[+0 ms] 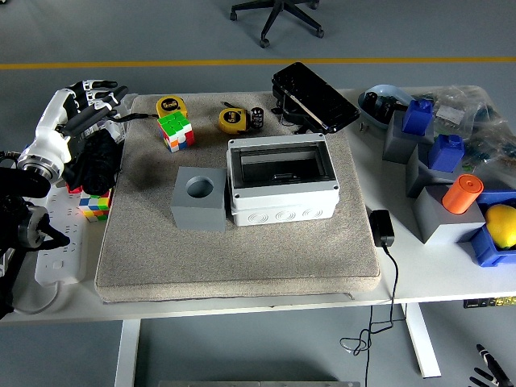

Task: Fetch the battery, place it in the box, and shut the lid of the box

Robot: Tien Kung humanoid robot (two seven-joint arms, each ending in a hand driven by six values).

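— So, from the head view, where is the left hand [81,105]?

— Over the table's far left corner, beside the grey mat [242,242]. Its black-and-white fingers [101,87] are spread and relaxed, holding nothing.

— And the right hand [488,372]?

— Only a few dark fingertips show at the bottom right corner, below the table's edge. I cannot tell how they are set.

— Where is the battery [257,118]?

— Probably the small dark cylinder standing at the mat's far edge, just beside the yellow tape measure [231,120]; it is too small to be sure. It is well apart from the left hand.

— The box [283,179]?

— White, in the middle of the mat, its dark see-through door shut. A separate black object [314,97] lies tilted just behind it. A grey block [199,198] with a round hole sits touching its left side.

— Anything else near the hand?

— A colour cube [176,131] on the mat, and another cube [94,205] on the white table [403,274].
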